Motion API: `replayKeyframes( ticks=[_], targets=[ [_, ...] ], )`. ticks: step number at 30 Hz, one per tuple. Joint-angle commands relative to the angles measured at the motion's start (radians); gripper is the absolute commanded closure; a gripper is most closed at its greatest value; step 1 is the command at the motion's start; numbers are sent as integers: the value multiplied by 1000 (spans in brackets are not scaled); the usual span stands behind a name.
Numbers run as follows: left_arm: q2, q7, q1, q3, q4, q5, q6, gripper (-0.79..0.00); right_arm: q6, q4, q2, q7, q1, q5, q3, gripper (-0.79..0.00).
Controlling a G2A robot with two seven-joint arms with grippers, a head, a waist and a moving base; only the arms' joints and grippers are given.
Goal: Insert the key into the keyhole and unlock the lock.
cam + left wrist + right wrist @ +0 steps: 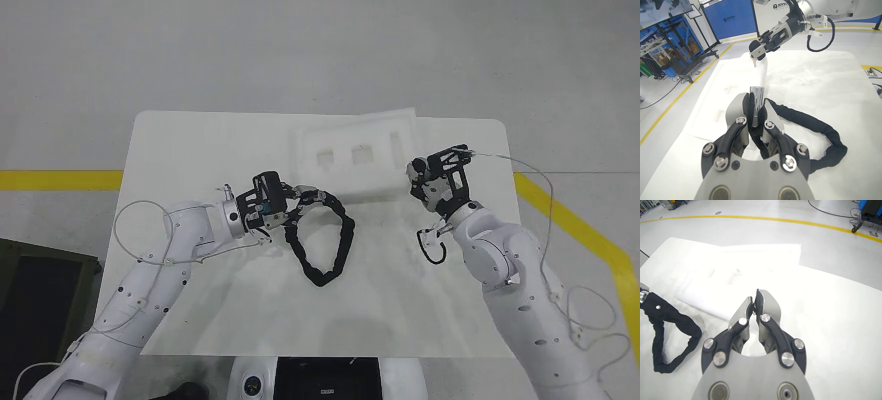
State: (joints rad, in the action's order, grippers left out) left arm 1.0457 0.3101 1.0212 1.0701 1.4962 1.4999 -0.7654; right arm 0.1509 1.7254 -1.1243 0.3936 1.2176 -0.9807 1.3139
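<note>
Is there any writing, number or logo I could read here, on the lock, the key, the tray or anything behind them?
On the lock: no writing.
On the key: none visible.
On the foam tray: none.
On the white tags on the right arm's cable: marks too small to read.
On the blue screen behind: a maker's logo, left unquoted.

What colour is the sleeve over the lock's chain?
The sleeve is black; the left wrist view shows it best.
</note>
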Motion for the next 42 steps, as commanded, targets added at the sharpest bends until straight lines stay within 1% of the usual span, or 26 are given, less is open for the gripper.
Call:
replayKeyframes(
  ticks=[1,9,12,16,19,22,25,36,40,42],
  targets=[
    [0,-2,-1,-1,-1,-1,-2,0,-6,7,-2,-24,8,55,15,0],
    [4,-7,-10,-7,-12,-4,-8,0,36,8,0,-40,40,157,69,0],
    [6,-6,-17,-11,-19,-5,-9,0,35,2,-3,-60,54,228,81,0],
    [8,-4,-25,-16,-28,-5,-12,0,32,-3,-5,-68,66,279,95,0],
    [9,0,-30,-18,-34,-4,-15,0,32,-8,-8,-87,78,358,107,0],
    [11,2,-32,-22,-40,-4,-13,0,28,-21,-9,-86,89,395,116,0],
    [12,3,-34,-25,-42,-3,-12,0,24,-26,-14,-105,99,477,124,0],
    [15,-4,-37,-29,-44,-5,-14,0,40,-16,-13,-63,147,610,165,0],
    [18,-6,-38,-34,-45,-6,-12,0,45,-3,-15,-31,161,661,159,0],
    [19,-5,-40,-36,-45,-7,-11,0,38,1,-16,-36,166,686,159,0]
  ],
)
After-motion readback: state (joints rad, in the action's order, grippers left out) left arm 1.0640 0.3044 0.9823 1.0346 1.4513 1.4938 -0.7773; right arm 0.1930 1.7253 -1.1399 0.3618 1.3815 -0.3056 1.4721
